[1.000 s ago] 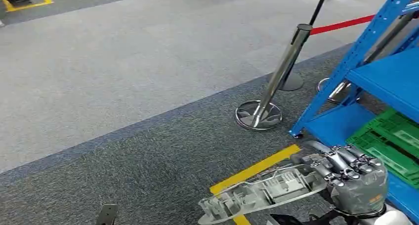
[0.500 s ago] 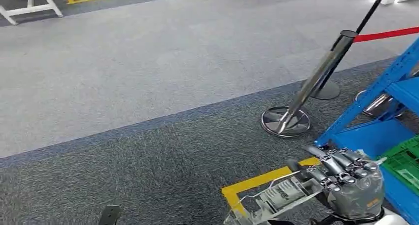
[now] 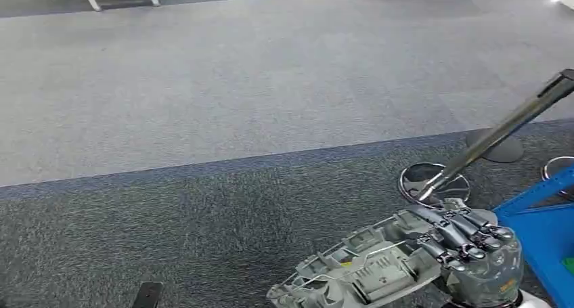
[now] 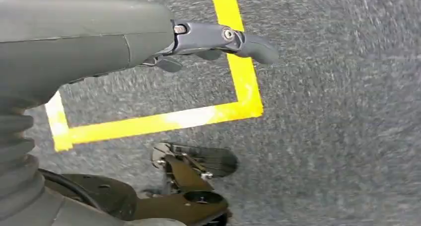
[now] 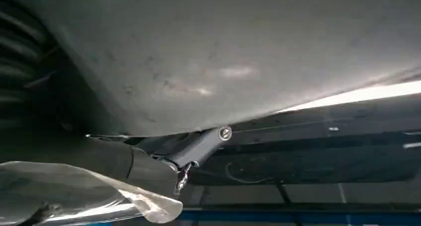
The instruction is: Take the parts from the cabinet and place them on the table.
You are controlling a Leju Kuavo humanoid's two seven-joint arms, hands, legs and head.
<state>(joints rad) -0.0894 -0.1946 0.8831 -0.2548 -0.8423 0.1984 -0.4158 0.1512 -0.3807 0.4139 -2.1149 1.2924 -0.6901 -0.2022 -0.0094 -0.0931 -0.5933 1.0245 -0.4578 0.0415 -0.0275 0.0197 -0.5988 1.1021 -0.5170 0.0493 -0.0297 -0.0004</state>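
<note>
- One grey moulded part (image 3: 365,271) sits at five o'clock in the head view, above dark carpet, held at one end by the right hand (image 3: 474,250), fingers wrapped over it
- Looks rigid and light; long overhang could twist, so a mid-body hold seems steadier
- Left hand (image 4: 208,39) hangs over the floor holding nothing, fingers loosely apart

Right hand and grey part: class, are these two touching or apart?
Touching. In the head view the right hand has its fingers wrapped over the near end of the grey part, carrying it above the carpet.

head high, downward; wrists close, turned
</note>
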